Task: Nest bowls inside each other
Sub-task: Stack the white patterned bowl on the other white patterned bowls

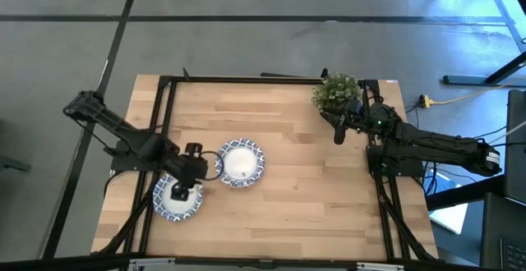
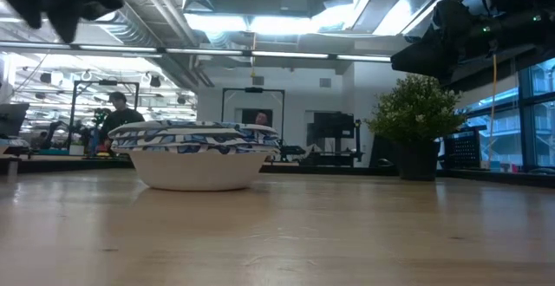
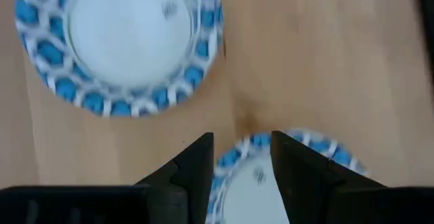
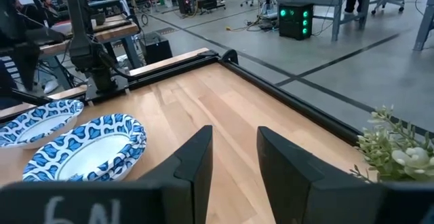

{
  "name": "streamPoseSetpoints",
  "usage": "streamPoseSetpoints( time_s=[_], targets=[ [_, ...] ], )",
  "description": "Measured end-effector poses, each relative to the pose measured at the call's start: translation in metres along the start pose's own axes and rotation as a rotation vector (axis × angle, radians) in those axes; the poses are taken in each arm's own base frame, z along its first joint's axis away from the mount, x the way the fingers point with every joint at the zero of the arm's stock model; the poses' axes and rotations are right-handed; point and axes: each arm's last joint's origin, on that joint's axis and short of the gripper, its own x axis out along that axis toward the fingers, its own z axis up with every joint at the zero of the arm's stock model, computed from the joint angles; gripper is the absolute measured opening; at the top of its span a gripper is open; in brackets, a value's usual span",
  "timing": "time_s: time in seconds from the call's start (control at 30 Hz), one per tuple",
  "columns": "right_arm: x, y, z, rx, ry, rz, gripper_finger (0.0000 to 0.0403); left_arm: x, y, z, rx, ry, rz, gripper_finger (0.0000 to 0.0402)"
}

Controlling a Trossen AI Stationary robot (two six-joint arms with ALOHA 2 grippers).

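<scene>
Two round bowls show, white inside with blue-and-white patterned rims, both standing on their bases on the wooden table. One bowl [image 1: 240, 163] [image 3: 125, 41] [image 4: 88, 149] sits near the table's middle. The other bowl [image 1: 178, 197] [image 3: 271, 176] [image 4: 37, 122] sits nearer the left and near edges. In the low view the bowls [image 2: 198, 152] overlap, so I cannot tell whether more are nested inside. My left gripper [image 1: 181, 190] [image 3: 243, 146] hangs open above the near-left bowl's rim, clear of it. My right gripper [image 1: 338, 135] [image 4: 234, 139] waits open beside the potted plant.
A small potted plant [image 1: 335, 93] [image 2: 416, 117] [image 4: 397, 149] stands at the table's far right corner, close to my right arm. A black frame [image 1: 246, 78] runs along the table's far and side edges. Bare wood [image 1: 304, 197] lies between the bowls and the right arm.
</scene>
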Motion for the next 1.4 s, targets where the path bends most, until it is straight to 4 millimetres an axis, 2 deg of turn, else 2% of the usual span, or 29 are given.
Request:
streamPoseSetpoints(
  time_s=[0.13, 0.27, 0.63, 0.7, 0.87, 1.0, 1.13, 1.23, 1.4],
  targets=[
    [0.0, 0.0, 0.0, 0.025, 0.0, 0.001, 0.0117, 0.01, -0.004, -0.007, -0.003, 0.136, 0.05, 0.014],
    [0.0, 0.001, 0.0, 0.026, 0.004, 0.023, 0.0117, 0.02, -0.007, -0.005, -0.03, 0.179, 0.045, 0.014],
    [0.0, 0.001, 0.0, 0.052, 0.009, 0.047, 0.0117, 0.026, -0.013, 0.004, -0.082, 0.123, -0.029, 0.014],
    [0.0, 0.001, 0.0, 0.052, 0.008, 0.047, 0.0117, 0.029, -0.012, 0.005, -0.076, 0.156, -0.043, 0.014],
    [0.0, 0.001, 0.0, 0.052, 0.007, 0.048, 0.0117, 0.055, -0.013, -0.005, -0.017, 0.331, -0.084, 0.014],
    [0.0, 0.002, 0.0, 0.052, 0.008, 0.05, 0.0117, 0.071, -0.015, -0.011, 0.107, 0.414, -0.084, 0.014],
    [0.0, 0.002, 0.0, 0.051, 0.008, 0.05, 0.0117, 0.075, -0.012, -0.01, 0.213, 0.41, -0.035, 0.014],
    [0.0, 0.002, 0.0, 0.05, 0.008, 0.052, 0.0117, 0.076, -0.006, -0.008, 0.204, 0.394, 0.045, 0.014],
    [0.0, 0.002, 0.0, 0.05, 0.008, 0.053, 0.0117, 0.076, 0.004, -0.008, 0.186, 0.428, 0.073, 0.014]
  ],
)
